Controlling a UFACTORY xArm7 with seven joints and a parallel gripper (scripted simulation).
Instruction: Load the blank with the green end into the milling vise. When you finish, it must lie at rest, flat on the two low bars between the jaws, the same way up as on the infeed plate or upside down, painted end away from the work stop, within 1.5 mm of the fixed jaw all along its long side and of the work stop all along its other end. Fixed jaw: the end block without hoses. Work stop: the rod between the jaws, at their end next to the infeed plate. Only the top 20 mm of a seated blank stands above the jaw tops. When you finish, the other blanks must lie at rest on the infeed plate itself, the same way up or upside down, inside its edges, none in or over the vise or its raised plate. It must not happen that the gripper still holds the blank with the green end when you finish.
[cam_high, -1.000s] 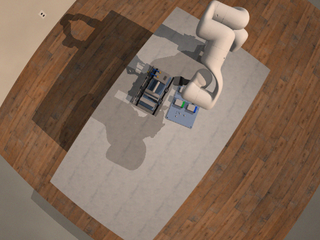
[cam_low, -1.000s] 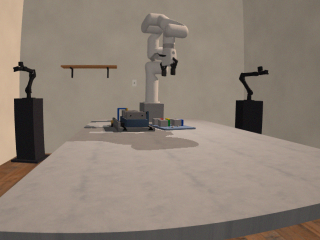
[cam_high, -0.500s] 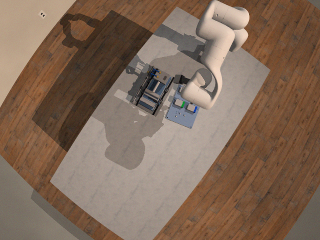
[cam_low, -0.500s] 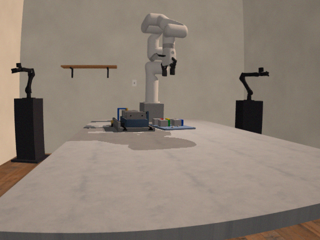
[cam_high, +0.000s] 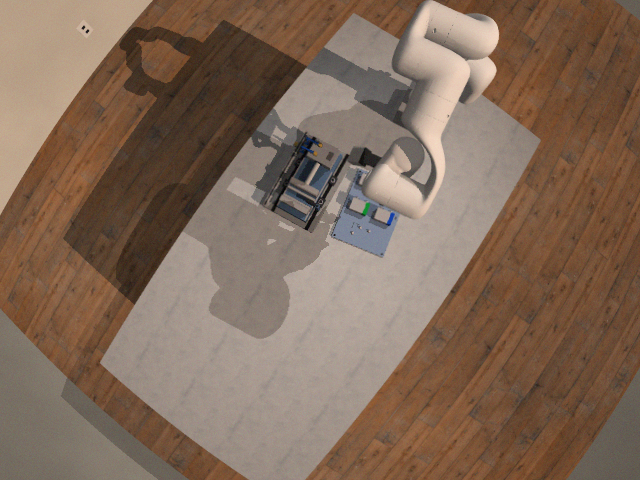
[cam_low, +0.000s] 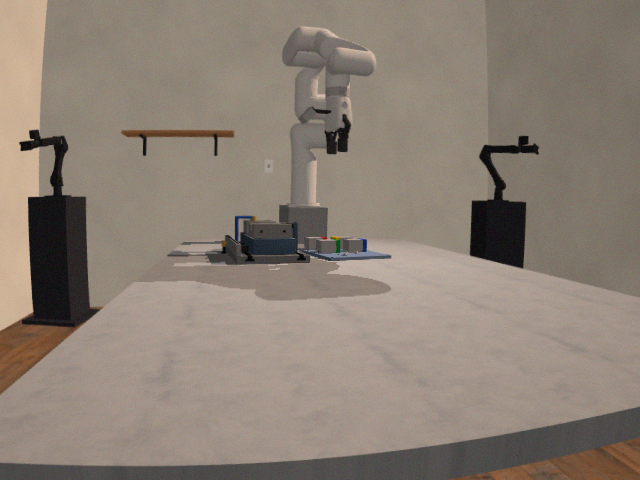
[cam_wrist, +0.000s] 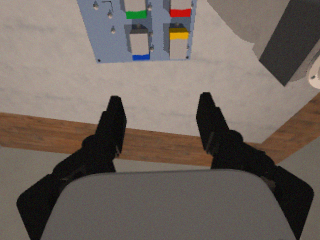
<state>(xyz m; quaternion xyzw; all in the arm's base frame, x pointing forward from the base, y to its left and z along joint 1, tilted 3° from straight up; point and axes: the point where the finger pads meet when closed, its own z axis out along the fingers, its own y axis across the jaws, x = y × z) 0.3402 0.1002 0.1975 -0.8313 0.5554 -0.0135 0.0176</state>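
The blank with the green end (cam_high: 359, 207) lies on the blue infeed plate (cam_high: 364, 223), beside a blank with a blue end (cam_high: 385, 215). In the wrist view the green end (cam_wrist: 136, 14) shows at the top edge, with the red-ended (cam_wrist: 180, 12), blue-ended (cam_wrist: 139, 44) and yellow-ended (cam_wrist: 178, 41) blanks around it. The milling vise (cam_high: 303, 180) stands next to the plate and holds no blank. My gripper (cam_wrist: 160, 106) (cam_low: 337, 140) is open and empty, high above the table.
The vise sits on a raised plate (cam_low: 266, 256) with blue hoses (cam_low: 242, 221) at its far end. Small pins (cam_high: 360, 228) stand on the infeed plate. The arm's base (cam_low: 303, 219) is behind the vise. The table edge and the wood floor (cam_wrist: 150, 140) lie beneath the fingers.
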